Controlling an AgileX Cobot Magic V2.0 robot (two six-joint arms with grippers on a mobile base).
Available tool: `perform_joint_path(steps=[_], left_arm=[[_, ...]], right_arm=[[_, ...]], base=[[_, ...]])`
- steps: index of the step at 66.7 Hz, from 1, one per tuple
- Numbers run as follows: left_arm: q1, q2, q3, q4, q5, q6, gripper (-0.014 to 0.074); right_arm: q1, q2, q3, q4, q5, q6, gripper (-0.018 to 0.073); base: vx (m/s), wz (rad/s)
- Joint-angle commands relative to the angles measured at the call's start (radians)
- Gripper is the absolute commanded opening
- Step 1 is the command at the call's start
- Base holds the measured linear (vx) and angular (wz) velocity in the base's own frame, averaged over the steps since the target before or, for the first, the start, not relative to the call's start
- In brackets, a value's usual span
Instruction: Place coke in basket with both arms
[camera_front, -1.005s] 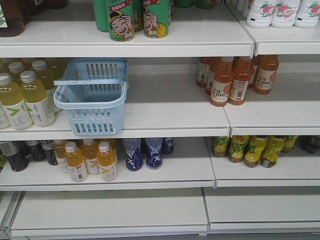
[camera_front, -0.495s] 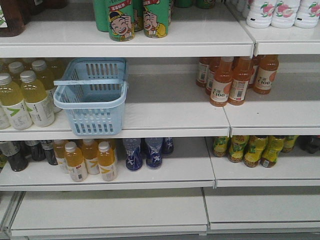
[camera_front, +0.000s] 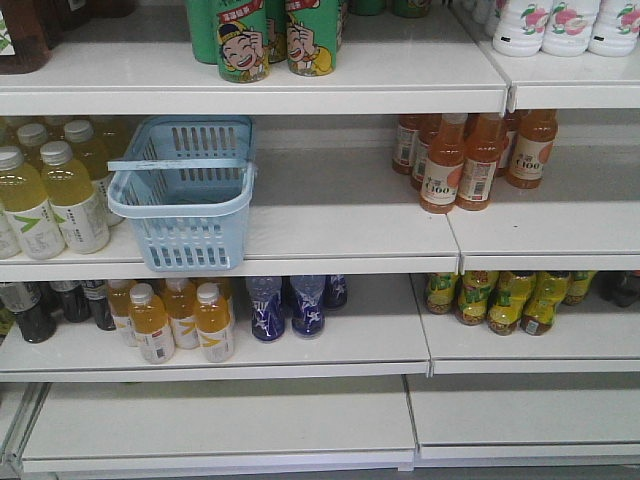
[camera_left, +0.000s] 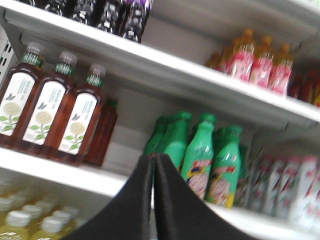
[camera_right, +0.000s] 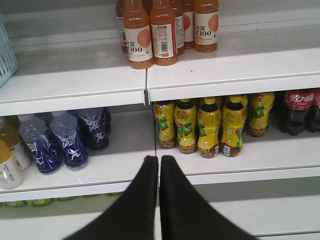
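The pale blue basket (camera_front: 195, 240) stands on the middle shelf at the left, its flat handle lying across the top; its corner (camera_right: 5, 57) shows at the left edge of the right wrist view. No coke can shows in any view. My left gripper (camera_left: 153, 158) is shut with nothing between its fingers and points up at green bottles (camera_left: 200, 150) on a shelf. My right gripper (camera_right: 159, 159) is shut and empty too, in front of the shelf edge below the yellow bottles (camera_right: 207, 125). Neither arm appears in the front view.
White shelves (camera_front: 340, 240) hold orange juice bottles (camera_front: 460, 160) to the right of the basket, pale yellow drinks (camera_front: 50, 195) to its left, and blue bottles (camera_front: 285, 305) below. Dark cola bottles with red labels (camera_right: 296, 110) stand at the right. Brown tea bottles (camera_left: 47, 110) sit up left.
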Motion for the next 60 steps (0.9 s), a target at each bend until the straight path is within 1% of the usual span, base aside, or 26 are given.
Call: perform_joint_path(steps=[1,2,3,4,5,11,15,18,20,28,38,41,45,48,52,56,60], left_arm=[[-0.003,-0.019,-0.001,-0.009,-0.143,-0.234,-0.0006],[-0.003,-0.019,-0.001,-0.008,-0.164,-0.280,-0.0006],[-0.003,-0.019,-0.001,-0.008,-0.178,-0.349,-0.0006],[-0.003,-0.019,-0.001,-0.008,-0.197,-0.396,-0.0006],[-0.003,-0.019,-0.001,-0.008,-0.208,-0.463,-0.0006],[-0.003,-0.019,-0.001,-0.002,-0.280,-0.744,-0.0006],[-0.003,-0.019,-0.001,-0.001,-0.311,-0.878,-0.0006],[-0.003,-0.019,-0.001,-0.001,-0.328,-0.938,-0.0006],[-0.003,-0.019,-0.001,-0.001,-0.334,-0.964,-0.0006],[-0.003,-0.019,-0.001,-0.005,-0.338,-0.968,-0.0006],[-0.003,-0.019,-0.006,-0.009,-0.383,-0.971,-0.0006],[-0.003,-0.019,-0.020,-0.008,-0.400,-0.999,-0.0006],[-0.003,-0.019,-0.064,-0.007,-0.385,-1.037,-0.0006],[-0.003,-0.017,-0.126,-0.006,-0.343,-1.046,-0.0006],[-0.003,-0.012,-0.217,0.018,-0.233,-1.034,-0.0006],[-0.003,0.012,-0.313,0.078,-0.115,-0.990,-0.0006],[-0.003,0.054,-0.409,0.177,0.009,-0.946,-0.0006]], right_arm=[[-0.007,-0.018,0.011,-0.007,-0.070,-0.008,-0.0004],[-0.007,-0.018,0.011,-0.007,-0.070,-0.008,-0.0004],[-0.007,-0.018,0.011,-0.007,-0.070,-0.008,-0.0004],[-0.007,-0.018,0.011,-0.007,-0.070,-0.008,-0.0004],[-0.007,-0.018,0.011,-0.007,-0.070,-0.008,-0.0004],[-0.007,-0.018,0.011,-0.007,-0.070,-0.008,-0.0004],[-0.007,-0.018,0.011,-0.007,-0.070,-0.008,-0.0004],[-0.007,-0.018,0.011,-0.007,-0.070,-0.008,-0.0004],[-0.007,-0.018,0.011,-0.007,-0.070,-0.008,-0.0004],[-0.007,-0.018,0.011,-0.007,-0.070,-0.008,-0.0004],[-0.007,-0.018,0.011,-0.007,-0.070,-0.008,-0.0004],[-0.007,-0.018,0.011,-0.007,-0.070,-0.008,-0.0004],[-0.007,-0.018,0.011,-0.007,-0.070,-0.008,-0.0004],[-0.007,-0.018,0.011,-0.007,-0.070,-0.008,-0.0004],[-0.007,-0.018,0.011,-0.007,-0.070,-0.008,-0.0004],[-0.007,-0.018,0.011,-0.007,-0.070,-0.008,-0.0004],[-0.007,-0.018,0.011,-0.007,-0.070,-0.008,-0.0004]], base=[[0.00,0.00],[0.00,0.00],[0.00,0.00],[0.00,0.00],[0.00,0.00],[0.00,0.00],[0.00,0.00],[0.00,0.00],[0.00,0.00],[0.00,0.00],[0.00,0.00],[0.00,0.00],[0.00,0.00],[0.00,0.00],[0.00,0.00],[0.00,0.00],[0.00,0.00]])
